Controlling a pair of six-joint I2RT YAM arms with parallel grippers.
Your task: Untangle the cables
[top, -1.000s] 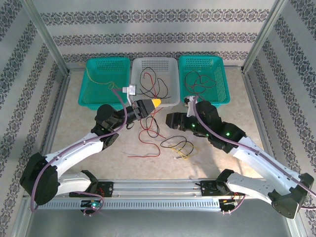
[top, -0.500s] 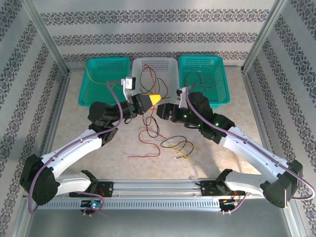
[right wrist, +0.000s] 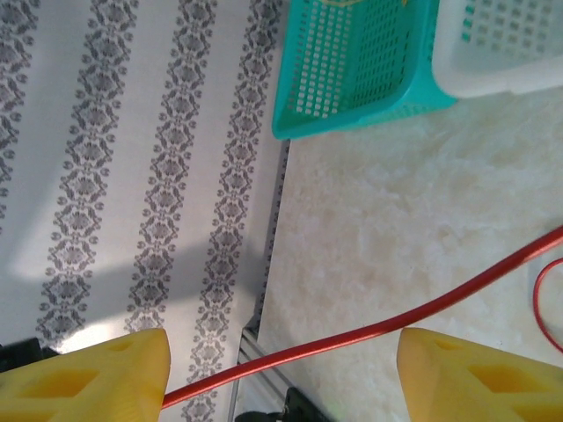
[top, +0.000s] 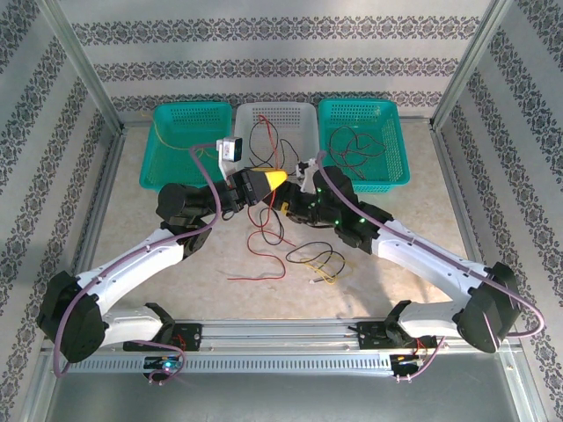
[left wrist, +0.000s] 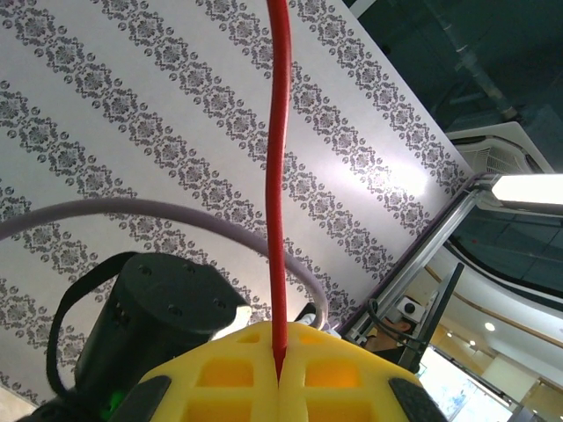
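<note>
My left gripper [top: 274, 180] hangs above the table in front of the white basket, its yellow fingers shut on a red cable [left wrist: 278, 176] that runs straight out from between the tips [left wrist: 280, 369]. The red cable [top: 261, 230] drops from it to the table. My right gripper [top: 287, 203] sits just right of and below the left one. It is open, and the red cable [right wrist: 352, 336] crosses the gap between its yellow fingers [right wrist: 97, 374] without touching them. A tangle of black and yellow cables [top: 318, 261] lies on the table.
Three baskets line the back: a teal one [top: 167, 171] holding a yellow cable, a white one [top: 304, 132] with red and black cables, and a teal one [top: 398, 154] with dark cables. Metal frame posts and patterned walls enclose the table.
The right arm has swung left and forward, bringing its open fingers around the red cable next to the left gripper. The left gripper rose slightly toward the white basket, still gripping the cable.
</note>
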